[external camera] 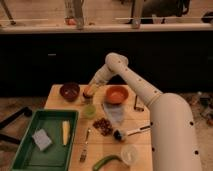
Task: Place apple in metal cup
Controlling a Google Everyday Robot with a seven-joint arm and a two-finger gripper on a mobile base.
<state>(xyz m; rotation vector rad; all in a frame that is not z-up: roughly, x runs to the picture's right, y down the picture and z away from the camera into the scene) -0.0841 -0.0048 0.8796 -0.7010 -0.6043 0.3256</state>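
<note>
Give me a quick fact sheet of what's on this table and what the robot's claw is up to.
claw: at the table's far side, between the two bowls, behind the lime-green round thing
apple: small orange-red fruit at the claw's tip
dark bowl: far left of the table
orange bowl: right of the claw
lime-green round thing: just in front of the claw
green tray: left front, holding a sponge and a corn cob
fork: beside the tray
metal cup: cannot pick it out

light: dim, warm, from above | focus: soft blur throughout | tool (89,93): over table, near dark bowl
</note>
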